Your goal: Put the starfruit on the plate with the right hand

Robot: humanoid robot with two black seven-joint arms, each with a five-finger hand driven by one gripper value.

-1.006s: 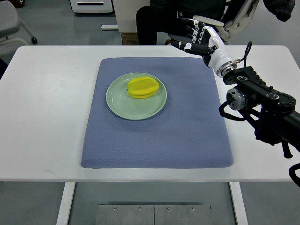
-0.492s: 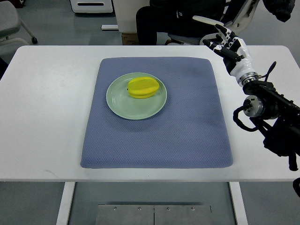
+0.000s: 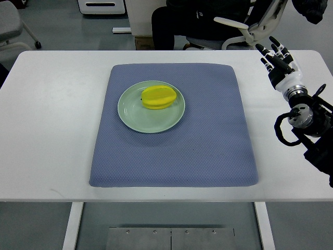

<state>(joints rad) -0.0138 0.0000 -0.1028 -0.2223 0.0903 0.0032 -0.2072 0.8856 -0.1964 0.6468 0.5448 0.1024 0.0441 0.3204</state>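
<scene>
A yellow starfruit [image 3: 158, 97] lies on a pale green plate [image 3: 130, 115], which sits on the upper left part of a blue-grey mat [image 3: 208, 140]. My right hand [image 3: 277, 56] is far off to the right, over the white table's far right corner, fingers stretched out and holding nothing. Its black forearm runs down along the right edge. The left arm does not show.
The white table [image 3: 47, 130] extends around the mat on all sides. Behind the far edge a seated person in dark clothes [image 3: 179, 23] and a white office chair [image 3: 250, 26] are close to my right hand.
My right hand has drawn back to the right, from the mat's far right corner to the table's right edge. The starfruit and plate have stayed still.
</scene>
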